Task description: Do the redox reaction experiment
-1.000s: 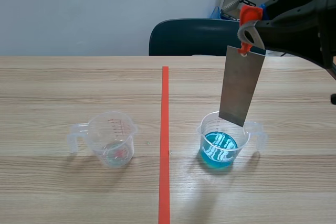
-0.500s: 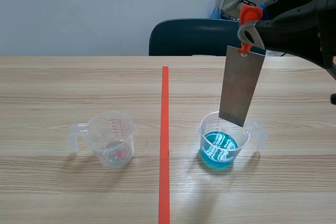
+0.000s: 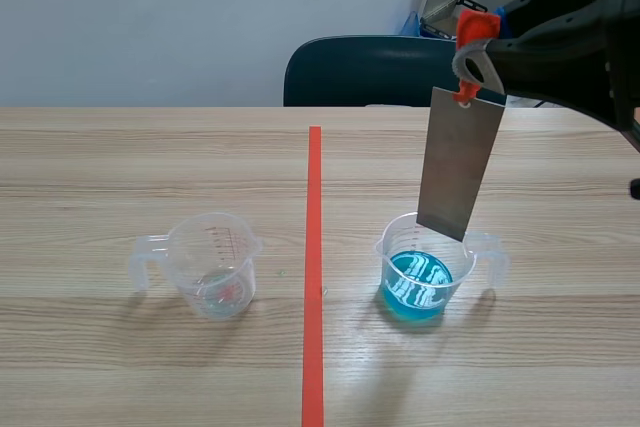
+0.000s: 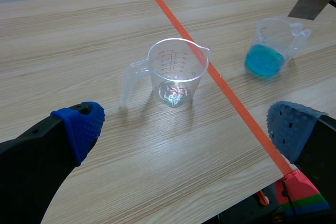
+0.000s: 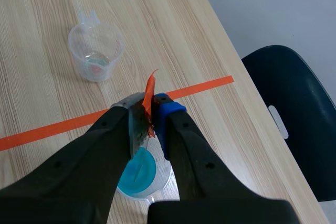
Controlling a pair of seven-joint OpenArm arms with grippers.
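Grey metal plate (image 3: 459,167) hangs upright from an orange tag (image 3: 476,25) (the tag is fixed at the plate's top edge), and the right fingers (image 5: 169,113) are clamped on this tag. The plate's lower edge is just over the cup of blue liquid (image 3: 418,287), which stands on the wooden surface (image 3: 150,167), right of the orange tape line (image 3: 314,247). Left of the line stands a clear measuring cup (image 3: 212,272). The left fingers (image 4: 79,124) are wide apart and hold nothing; the clear cup is ahead of them.
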